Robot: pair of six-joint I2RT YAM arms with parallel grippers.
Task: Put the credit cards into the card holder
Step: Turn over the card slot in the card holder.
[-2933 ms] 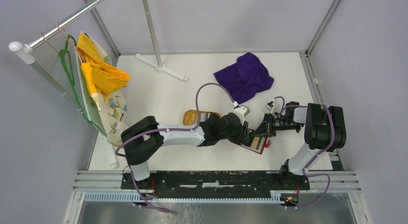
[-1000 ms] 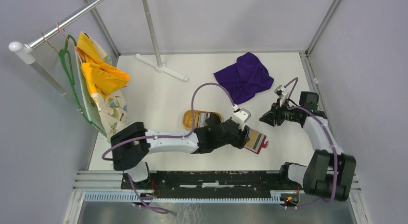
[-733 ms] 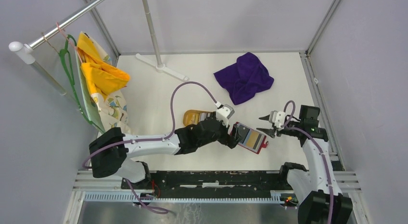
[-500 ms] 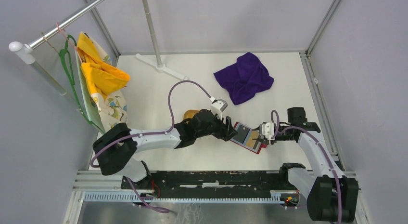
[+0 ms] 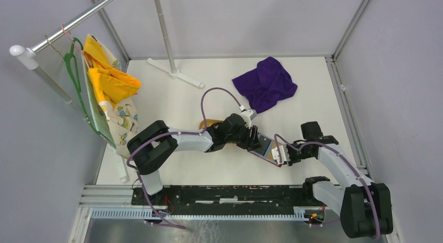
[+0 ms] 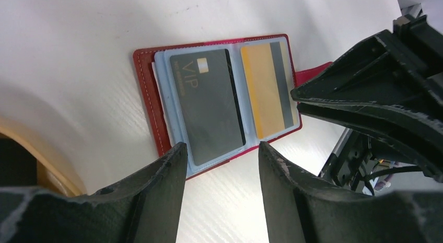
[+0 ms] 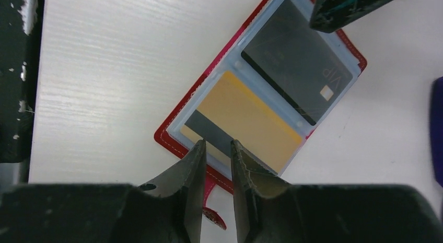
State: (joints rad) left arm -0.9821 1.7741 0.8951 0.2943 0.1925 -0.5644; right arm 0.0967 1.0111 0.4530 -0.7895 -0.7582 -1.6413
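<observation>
Two robot arms reach over a white table (image 5: 172, 102) inside a box of plain grey walls. A metal rail (image 5: 73, 21) runs across the upper left of the top view, and a yellow cloth (image 5: 109, 81) hangs from it. A white pole stand (image 5: 175, 73) sits at the back of the table. A purple cloth (image 5: 265, 84) lies crumpled at the upper right. A tan wooden tray (image 5: 208, 123) sits near the middle, mostly hidden under the left arm (only its edge peeks out).

The card holder (image 5: 263, 147) lies open and flat on the table, a little right of the middle, between the two grippers. It is red, with clear pockets inside. In the left wrist view, a black card (image 6: 206, 104) marked VIP fills the left pocket. A gold card (image 6: 266, 89) with a dark stripe fills the right one.

The left gripper (image 6: 222, 148) hangs over the holder with its fingers spread wide and nothing between them. The right gripper (image 7: 217, 146) sits at the holder's edge by the gold card, at the bottom of its own view. Its fingers are close together, with only a thin gap. I cannot tell if they touch the holder. The right gripper's dark body blocks the right side of the left wrist view.
</observation>
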